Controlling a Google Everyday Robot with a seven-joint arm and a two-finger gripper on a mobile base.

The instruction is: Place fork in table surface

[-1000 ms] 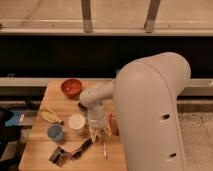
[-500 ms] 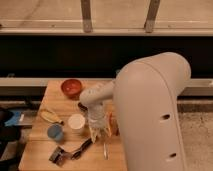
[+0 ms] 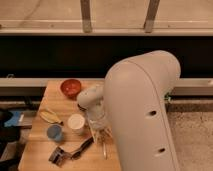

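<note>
Fork: the fork (image 3: pixel 103 148) shows as a slim pale strip at the near right part of the table surface (image 3: pixel 40 142); its handle runs near-to-far; its far end sits right under the gripper; whether it lies flat on the wood or is lifted off it, I cannot tell
Gripper: the gripper (image 3: pixel 101 131) points down over the near right part of the table, directly above the fork's far end; how wide the claw stands, and whether it grips or only touches the fork, I cannot tell
Arm: the white arm (image 3: pixel 142 110) fills the right side and hides the table's right edge
Black-handled tool: the black-handled tool (image 3: pixel 84 146) lies slanted just left of the fork
White cup: the white cup (image 3: pixel 76 123) stands upright just left of the gripper
Blue cup: the blue cup (image 3: pixel 54 132) stands left of and nearer than the white cup
Red bowl: the red bowl (image 3: pixel 70 87) sits at the far edge, well apart from the fork
</note>
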